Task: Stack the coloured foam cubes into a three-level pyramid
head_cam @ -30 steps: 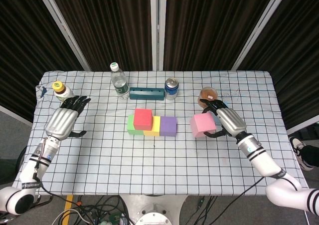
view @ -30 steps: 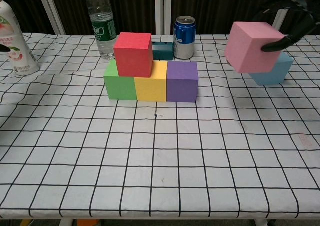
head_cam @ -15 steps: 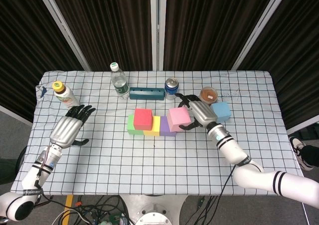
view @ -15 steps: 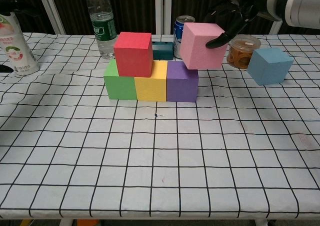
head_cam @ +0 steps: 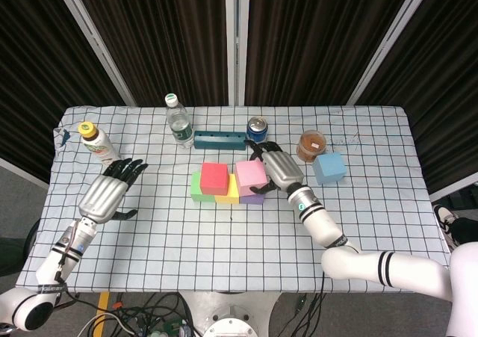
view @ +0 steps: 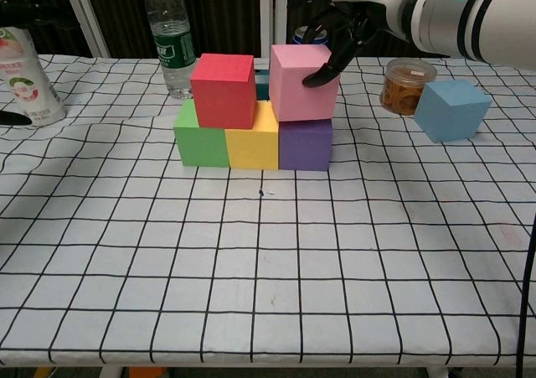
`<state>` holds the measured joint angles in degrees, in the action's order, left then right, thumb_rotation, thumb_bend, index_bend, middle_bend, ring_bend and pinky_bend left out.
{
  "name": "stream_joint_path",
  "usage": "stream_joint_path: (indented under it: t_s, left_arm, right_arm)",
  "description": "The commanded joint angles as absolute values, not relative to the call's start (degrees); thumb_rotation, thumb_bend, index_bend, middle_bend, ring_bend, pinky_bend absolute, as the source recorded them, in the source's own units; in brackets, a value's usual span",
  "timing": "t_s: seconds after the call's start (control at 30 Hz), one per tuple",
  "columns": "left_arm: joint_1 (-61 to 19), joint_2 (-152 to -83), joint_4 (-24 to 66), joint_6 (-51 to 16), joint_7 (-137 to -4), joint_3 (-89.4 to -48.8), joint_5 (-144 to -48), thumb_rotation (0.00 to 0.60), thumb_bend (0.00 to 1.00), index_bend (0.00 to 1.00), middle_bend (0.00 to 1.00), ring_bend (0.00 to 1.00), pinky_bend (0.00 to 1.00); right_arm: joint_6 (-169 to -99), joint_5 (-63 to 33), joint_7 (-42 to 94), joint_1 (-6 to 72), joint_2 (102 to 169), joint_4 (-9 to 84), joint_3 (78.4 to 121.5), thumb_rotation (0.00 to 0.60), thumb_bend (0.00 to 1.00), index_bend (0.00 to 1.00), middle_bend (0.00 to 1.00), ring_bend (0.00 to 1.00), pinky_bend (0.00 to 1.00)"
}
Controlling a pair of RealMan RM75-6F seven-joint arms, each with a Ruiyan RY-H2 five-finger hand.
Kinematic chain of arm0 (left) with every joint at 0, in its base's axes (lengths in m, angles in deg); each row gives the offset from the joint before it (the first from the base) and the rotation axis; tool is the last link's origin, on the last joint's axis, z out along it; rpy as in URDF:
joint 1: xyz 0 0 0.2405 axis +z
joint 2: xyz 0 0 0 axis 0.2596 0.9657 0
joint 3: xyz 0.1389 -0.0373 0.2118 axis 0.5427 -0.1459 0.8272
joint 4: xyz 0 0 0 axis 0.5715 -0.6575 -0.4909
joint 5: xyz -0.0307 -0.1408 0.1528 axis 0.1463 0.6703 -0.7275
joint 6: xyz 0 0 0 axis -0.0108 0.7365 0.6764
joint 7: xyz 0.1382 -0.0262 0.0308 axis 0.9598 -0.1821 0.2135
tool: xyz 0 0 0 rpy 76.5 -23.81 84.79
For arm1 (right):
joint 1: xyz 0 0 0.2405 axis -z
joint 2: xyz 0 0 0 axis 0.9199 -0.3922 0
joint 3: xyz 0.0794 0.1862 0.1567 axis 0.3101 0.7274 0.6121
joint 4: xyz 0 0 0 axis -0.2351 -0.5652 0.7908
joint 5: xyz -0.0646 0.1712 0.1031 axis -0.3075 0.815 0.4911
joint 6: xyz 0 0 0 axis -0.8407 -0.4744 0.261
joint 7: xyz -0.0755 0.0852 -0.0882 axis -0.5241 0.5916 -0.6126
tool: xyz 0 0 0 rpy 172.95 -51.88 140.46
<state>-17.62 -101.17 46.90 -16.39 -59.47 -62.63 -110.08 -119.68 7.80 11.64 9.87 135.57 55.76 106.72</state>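
- The right robot hand (view: 339, 28) grips the pink cube (view: 303, 82), with its fingers behind it and a thumb on the front face.
- The pink cube sits in the second level, mostly on the purple cube (view: 305, 147) and a little over the yellow cube (view: 252, 146). Whether it rests fully I cannot tell.
- The red cube (view: 224, 90) stands at 9 o'clock from the pink one, with a narrow gap between them. It lies over the green cube (view: 200, 143) and the yellow one.
- Green, yellow and purple make the bottom row, touching each other, near the middle of the counter (view: 268, 261).
- The blue cube (view: 452, 110) stands alone at 3 o'clock from the stack, turned at an angle in the chest view.
- A brown jar (view: 404, 85) is just beside the blue cube, at its 10 o'clock.
- A can (head_cam: 257, 128), a dark teal block (head_cam: 220, 140) and a water bottle (head_cam: 178, 122) stand at 12 o'clock from the stack.
- The left robot hand (head_cam: 110, 193) hangs at 9 o'clock, well apart from the cubes, fingers apart and holding nothing.
- A yellow-capped bottle (head_cam: 95, 140) stands at 11 o'clock from this hand.
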Motion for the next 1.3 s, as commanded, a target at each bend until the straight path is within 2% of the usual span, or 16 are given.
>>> stream_joint_path:
  t_s: [0.03,0.23,0.37,0.5,0.63,0.87,1.13,1.3]
  left_arm:
    - [-17.4,-101.2,46.6,-16.7,-59.8,-62.7,-110.3,0.600,0.13,0.06,0.04,0.02,0.09]
    - [-17.0,-101.2,46.0,-17.1,-61.2,-63.1,-111.0,0.600,0.13,0.06,0.04,0.02,0.09]
    - [-16.7,-101.3,45.5,-17.3,-61.8,-63.4,-111.2,0.600,0.13,0.06,0.04,0.02,0.09]
    - [-16.4,-101.2,45.3,-17.4,-62.1,-63.6,-111.5,0.600,0.13,0.06,0.04,0.02,0.09]
    - [-16.1,-100.9,45.5,-17.5,-62.2,-63.9,-111.5,0.600,0.13,0.06,0.04,0.02,0.09]
    - [-15.7,-100.5,46.1,-17.6,-62.6,-64.3,-111.6,0.600,0.13,0.06,0.04,0.02,0.09]
    - [-15.6,-100.1,46.4,-18.1,-63.2,-64.7,-111.9,0.600,0.13,0.06,0.04,0.02,0.09]
    - [-15.2,-99.8,46.5,-17.8,-63.3,-64.9,-112.4,0.600,0.13,0.06,0.04,0.02,0.09]
  right_arm:
    - [-120.5,8.9,10.4,9.1,136.8,55.1,106.5,0.600,0.18,0.00,0.40,0.08,0.01]
    - [-121.6,9.6,9.2,8.5,139.0,53.4,106.3,0.600,0.16,0.00,0.36,0.07,0.00]
    - [-121.6,9.2,9.1,8.6,139.7,53.1,106.1,0.600,0.11,0.00,0.29,0.04,0.00]
    - [-121.5,8.6,9.5,9.1,139.0,54.1,106.1,0.600,0.09,0.00,0.21,0.02,0.00]
    - [-121.6,7.5,9.7,10.0,137.5,55.6,105.7,0.600,0.09,0.00,0.20,0.02,0.00]
    - [-120.6,6.2,9.8,10.4,136.7,54.8,105.0,0.600,0.09,0.00,0.23,0.02,0.00]
    - [-121.0,5.4,9.7,10.1,138.7,52.8,105.1,0.600,0.11,0.00,0.40,0.05,0.00]
    - [-122.6,5.0,9.5,10.6,138.7,54.0,105.6,0.600,0.12,0.00,0.41,0.05,0.00]
